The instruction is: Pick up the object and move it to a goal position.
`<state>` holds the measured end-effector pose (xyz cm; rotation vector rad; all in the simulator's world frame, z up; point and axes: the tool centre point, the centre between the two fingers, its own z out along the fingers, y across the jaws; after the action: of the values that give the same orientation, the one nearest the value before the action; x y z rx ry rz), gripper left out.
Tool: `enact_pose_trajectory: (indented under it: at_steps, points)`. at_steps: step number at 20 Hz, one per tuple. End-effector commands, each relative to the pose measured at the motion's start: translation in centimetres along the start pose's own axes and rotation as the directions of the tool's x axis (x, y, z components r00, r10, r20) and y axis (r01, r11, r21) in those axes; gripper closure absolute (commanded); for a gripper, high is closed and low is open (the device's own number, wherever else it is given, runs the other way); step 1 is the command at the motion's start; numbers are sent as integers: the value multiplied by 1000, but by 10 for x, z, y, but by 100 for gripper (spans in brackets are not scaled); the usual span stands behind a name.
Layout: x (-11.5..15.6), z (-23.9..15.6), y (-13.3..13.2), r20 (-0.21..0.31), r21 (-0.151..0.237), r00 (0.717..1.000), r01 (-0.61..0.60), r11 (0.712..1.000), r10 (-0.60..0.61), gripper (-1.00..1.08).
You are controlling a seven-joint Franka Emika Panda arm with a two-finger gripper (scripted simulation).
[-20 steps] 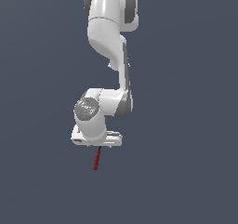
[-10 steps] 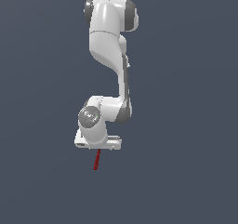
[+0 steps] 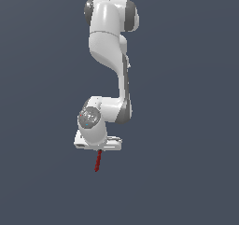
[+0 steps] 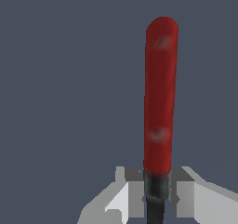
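The object is a thin stick with a red handle and a black end. In the exterior view it lies on the flat grey ground and sticks out from under the white hand. My gripper sits right over its black end. In the wrist view the two grey fingers press in close on either side of the black part, and my gripper is shut on it. The red handle points away from the fingers.
The white arm rises above the hand in the exterior view. Plain dark grey ground lies all around, and no other object shows.
The hand has come down slightly onto the stick over the last second. The stick itself has stayed where it was.
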<state>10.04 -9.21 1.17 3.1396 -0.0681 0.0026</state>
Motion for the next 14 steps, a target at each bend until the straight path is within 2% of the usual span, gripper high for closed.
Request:
enact_pose_trajectory:
  at_steps: [1,8,14]
  points:
    - [0,1,-2,2,1,1000,2,1000,-2,108]
    - [1,-9,-2,0,0,1000,0,1000,0,108]
    - [3,-44,-9,0,0,1000,0,1000,0,108]
